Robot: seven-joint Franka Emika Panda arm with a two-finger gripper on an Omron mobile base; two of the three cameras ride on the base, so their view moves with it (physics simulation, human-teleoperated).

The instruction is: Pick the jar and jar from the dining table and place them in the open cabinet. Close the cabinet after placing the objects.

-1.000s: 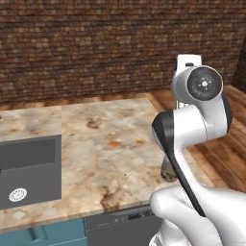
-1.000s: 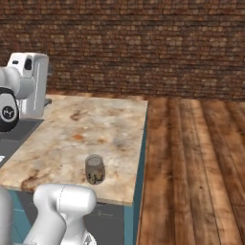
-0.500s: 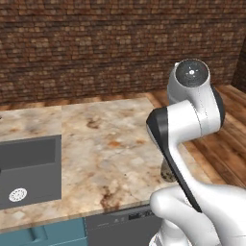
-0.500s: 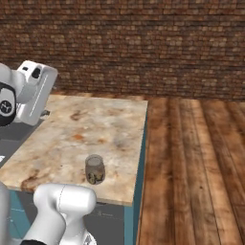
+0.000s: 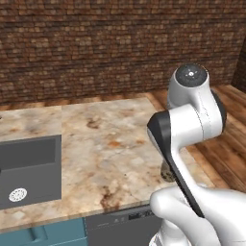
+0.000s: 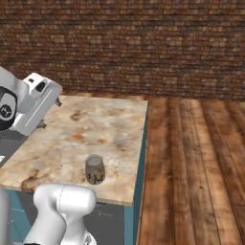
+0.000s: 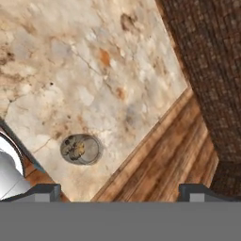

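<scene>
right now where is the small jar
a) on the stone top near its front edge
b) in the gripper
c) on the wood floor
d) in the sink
a: the small jar stands upright on the stone top near its front edge, apart from the sink; the hand view shows it from above, with the fingertips wide apart and nothing between them.

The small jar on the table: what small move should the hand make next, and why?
Probably lower the hand toward the small jar and centre over it. The hand is open and empty, high above the dining table, with the jar off to one side in the hand view.
</scene>
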